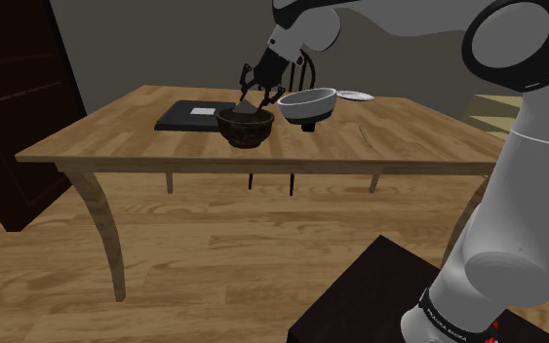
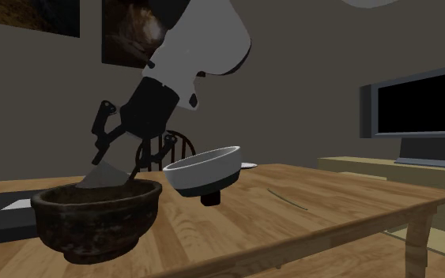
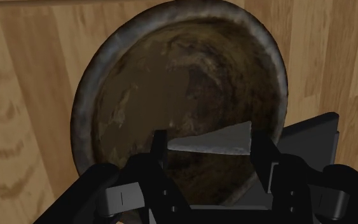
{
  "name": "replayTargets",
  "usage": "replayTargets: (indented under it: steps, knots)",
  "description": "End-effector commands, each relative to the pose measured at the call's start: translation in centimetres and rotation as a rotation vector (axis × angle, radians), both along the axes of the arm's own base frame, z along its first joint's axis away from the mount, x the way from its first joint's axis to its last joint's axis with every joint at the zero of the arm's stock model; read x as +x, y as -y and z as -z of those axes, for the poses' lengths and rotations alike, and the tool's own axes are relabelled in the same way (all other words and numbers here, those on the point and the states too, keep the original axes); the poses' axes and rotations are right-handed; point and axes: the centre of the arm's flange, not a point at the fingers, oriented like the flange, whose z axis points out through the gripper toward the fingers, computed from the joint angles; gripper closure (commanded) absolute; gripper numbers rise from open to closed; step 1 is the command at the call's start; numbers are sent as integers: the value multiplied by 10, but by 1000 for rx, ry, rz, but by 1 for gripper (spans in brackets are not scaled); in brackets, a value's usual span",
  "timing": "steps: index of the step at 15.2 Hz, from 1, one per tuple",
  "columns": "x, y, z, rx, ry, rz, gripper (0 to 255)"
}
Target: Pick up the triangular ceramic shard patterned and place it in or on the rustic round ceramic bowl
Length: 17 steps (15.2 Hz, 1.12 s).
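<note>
- Wood floor (image 1: 214, 253), grey walls; wooden worktop (image 1: 116, 136) across the middle of the shoulder view, with the stand (image 1: 379, 292) at lower right.
- Dark, rough bowl (image 1: 246, 127) stands on the worktop near its front edge, centre of the frame.
- White bowl (image 1: 308, 102) stands just right of the dark bowl and a little behind it. The rims are close; I cannot tell if they touch.
- Black flat slab (image 1: 189, 115) with a pale label lies left of and behind the dark bowl. Small plate (image 1: 355, 95) sits at the far edge.
- Arm reaches down from the upper right; claw (image 1: 255, 97) hangs directly over the dark bowl.
- Wrist view: claw (image 3: 209, 143) is clenched on the shard (image 3: 215, 141), one finger at each end. The shard is a grey, thin wedge, wider toward one finger, held over the bowl's brown hollow (image 3: 171, 76).
- Second exterior view: shard (image 2: 106, 178) is at lower left, at about rim height of the dark bowl (image 2: 94, 217), its lower edge hidden behind the rim. Contact with the bowl's inside cannot be told.
- TV (image 2: 422, 103) at the right of that view.
</note>
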Motion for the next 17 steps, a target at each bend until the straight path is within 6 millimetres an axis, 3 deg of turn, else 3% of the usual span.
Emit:
replayTargets:
  steps: [1,3,4,9,13,17]
  knots:
    - [0,0,0,0,0,0,255]
    - [0,0,0,0,0,0,255]
    - [0,0,0,0,0,0,0]
    - [0,0,0,0,0,0,0]
    - [-15,18,-44,0,0,0,0]
    - [-15,18,-44,0,0,0,0]
